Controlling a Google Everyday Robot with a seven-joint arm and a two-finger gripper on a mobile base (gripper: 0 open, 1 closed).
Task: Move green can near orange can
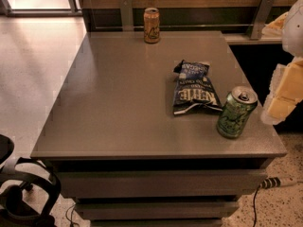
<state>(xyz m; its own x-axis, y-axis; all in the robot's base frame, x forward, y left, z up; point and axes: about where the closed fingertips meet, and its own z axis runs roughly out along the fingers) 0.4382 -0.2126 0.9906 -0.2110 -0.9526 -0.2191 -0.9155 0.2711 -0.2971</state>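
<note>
The green can (236, 113) stands upright near the front right corner of the grey table (118, 103), its silver top tilted towards the camera. The orange can (151, 25) stands upright at the table's far edge, near the middle, far from the green can. My gripper (284, 96) shows as pale white and yellow parts at the right edge of the camera view, just right of the green can and a little above it, not touching it.
A blue crinkled chip bag (194, 89) lies flat on the table just left of the green can, between the two cans. A black chair (21, 193) stands at the lower left. A wall with metal brackets (262, 13) runs behind the table.
</note>
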